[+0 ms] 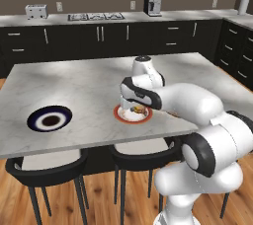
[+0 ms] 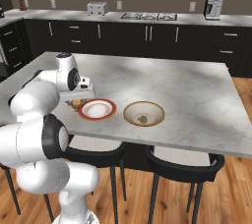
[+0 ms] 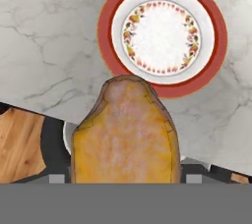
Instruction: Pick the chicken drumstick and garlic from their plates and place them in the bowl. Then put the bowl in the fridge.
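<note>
Currently, the bowl (image 2: 143, 113) is sitting near the front edge of the island counter (image 2: 187, 85), and the garlic (image 2: 142, 119) is lying inside it on the bottom. The red-rimmed plate (image 2: 97, 109) is resting just beside the bowl, also near the front edge, and its white centre is lying bare in the hand view. The navy plate (image 1: 49, 119) is standing well apart toward the counter's far left end, near the front edge, with nothing lying on it.

The chicken drumstick (image 3: 124, 134) is sitting between my finger tips, raised above the counter. In the hand view it is hanging over the counter's front edge, its tip overlapping the red-rimmed plate's rim. In the right base view a sliver of orange is showing under my hand, just beside that plate on the side away from the bowl.

My gripper (image 2: 78, 101) is pinching the chicken drumstick, with the jaws standing wide around its thick body. The finger tips themselves are hidden behind the meat in the hand view, so I cannot tell exactly where they are pressing on it.
</note>
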### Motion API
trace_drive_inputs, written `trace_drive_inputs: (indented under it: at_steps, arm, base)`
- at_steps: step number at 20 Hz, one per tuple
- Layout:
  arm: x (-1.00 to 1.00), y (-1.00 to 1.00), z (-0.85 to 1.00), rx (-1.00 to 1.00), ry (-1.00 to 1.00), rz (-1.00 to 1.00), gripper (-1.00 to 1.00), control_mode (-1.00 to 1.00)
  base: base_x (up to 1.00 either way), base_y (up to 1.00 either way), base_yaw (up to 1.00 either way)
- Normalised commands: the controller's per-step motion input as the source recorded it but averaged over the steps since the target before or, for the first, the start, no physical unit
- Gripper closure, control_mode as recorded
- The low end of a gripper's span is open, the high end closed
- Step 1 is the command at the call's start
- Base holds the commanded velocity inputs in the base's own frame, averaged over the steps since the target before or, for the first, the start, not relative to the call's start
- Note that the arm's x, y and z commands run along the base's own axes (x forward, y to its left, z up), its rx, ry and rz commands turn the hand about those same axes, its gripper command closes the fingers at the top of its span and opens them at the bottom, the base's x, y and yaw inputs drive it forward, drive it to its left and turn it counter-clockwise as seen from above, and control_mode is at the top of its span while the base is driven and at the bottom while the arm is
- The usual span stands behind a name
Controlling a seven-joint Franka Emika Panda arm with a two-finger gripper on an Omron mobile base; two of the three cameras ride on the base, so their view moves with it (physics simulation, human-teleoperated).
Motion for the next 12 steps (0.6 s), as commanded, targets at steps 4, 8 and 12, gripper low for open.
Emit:
trace_drive_inputs:
  at_steps: [4, 8, 12]
  arm:
    - [0.03, -0.76, 0.25, 0.00, 0.01, -0.01, 1.00, -1.00]
    - [0.01, -0.79, 0.19, 0.00, 0.01, -0.01, 1.00, -1.00]
    - [0.02, -0.80, 0.05, 0.02, 0.00, 0.00, 1.00, -1.00]
  base:
    - [0.00, 0.00, 0.00]
    - [0.00, 0.00, 0.00]
    - [0.00, 0.00, 0.00]
